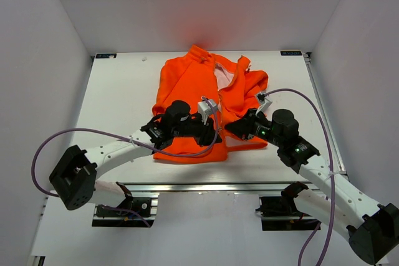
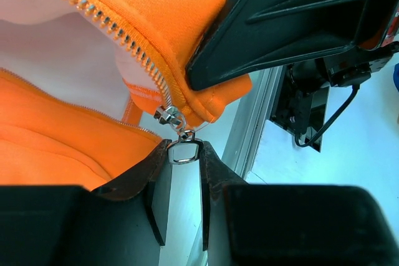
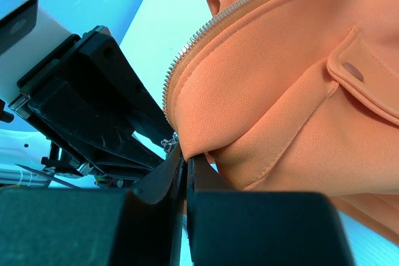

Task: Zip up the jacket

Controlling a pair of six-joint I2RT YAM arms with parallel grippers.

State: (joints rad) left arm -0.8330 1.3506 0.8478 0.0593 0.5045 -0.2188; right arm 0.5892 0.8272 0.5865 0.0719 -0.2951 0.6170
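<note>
Top external view shows the bright orange fabric jacket (image 1: 187, 85) lying flat on the white table (image 1: 118, 104). Its long axis runs near to far, with the stand collar toward the far wall, the hem toward the arm bases, and the front parted over the pale lining (image 1: 224, 78). At the middle of the hem, the left gripper (image 2: 184, 161) pinches the silver metal zipper pull (image 2: 184, 151), with the slider at the bottom of the open silver zipper teeth (image 2: 112, 29). Just beside it, the right gripper (image 3: 186, 165) is clenched on the jacket's hem corner below a flap pocket (image 3: 368, 85).
</note>
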